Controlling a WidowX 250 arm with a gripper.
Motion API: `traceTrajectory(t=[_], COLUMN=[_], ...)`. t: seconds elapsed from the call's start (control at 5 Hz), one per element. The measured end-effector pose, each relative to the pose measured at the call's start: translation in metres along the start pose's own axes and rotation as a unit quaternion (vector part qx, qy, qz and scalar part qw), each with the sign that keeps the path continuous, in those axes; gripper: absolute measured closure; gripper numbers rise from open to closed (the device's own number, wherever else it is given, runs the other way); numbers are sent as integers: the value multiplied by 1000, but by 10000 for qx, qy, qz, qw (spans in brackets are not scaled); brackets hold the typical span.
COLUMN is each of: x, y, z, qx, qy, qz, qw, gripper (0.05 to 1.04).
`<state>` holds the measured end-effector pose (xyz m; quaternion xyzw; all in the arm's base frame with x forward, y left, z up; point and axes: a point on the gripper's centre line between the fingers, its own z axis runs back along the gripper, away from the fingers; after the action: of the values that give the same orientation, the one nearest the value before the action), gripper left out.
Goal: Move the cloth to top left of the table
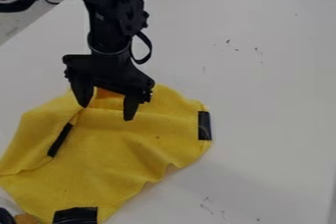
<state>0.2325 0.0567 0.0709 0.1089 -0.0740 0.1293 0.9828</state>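
The gripper point(107, 112) hangs over the upper part of the yellow cloth point(125, 149), at the left of the view. Its two fingers are spread apart, with a raised fold of the cloth behind and between them; whether the tips touch it I cannot tell. The cloth lies wrinkled across the lower left of the white table point(269, 90), with black patches on its right edge, its bottom edge and its left part.
Dark and orange-brown items point(26, 218) sit at the bottom left corner, beside the cloth. The table's edge runs diagonally at the upper left and along the upper right. Black cables hang near the arm at the top left.
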Motion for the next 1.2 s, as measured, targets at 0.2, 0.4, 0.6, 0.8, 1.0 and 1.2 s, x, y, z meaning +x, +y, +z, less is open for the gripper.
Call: traceTrajectory(t=[0.2, 0.4, 0.6, 0.8, 1.0, 1.2], x=[-5, -37, -57, -72, -65, -40], y=[-1, -2, 0, 1, -3, -7], z=[-5, -15, -22, -34, -59, -67], qx=[2, -135, -219, -382, -651, -879], qy=[108, 238, 295, 323, 242, -98], qz=[-2, 192, 383, 554, 522, 510], qw=[9999, 9994, 9986, 9972, 9962, 9948], gripper=[82, 82, 82, 82, 83, 83])
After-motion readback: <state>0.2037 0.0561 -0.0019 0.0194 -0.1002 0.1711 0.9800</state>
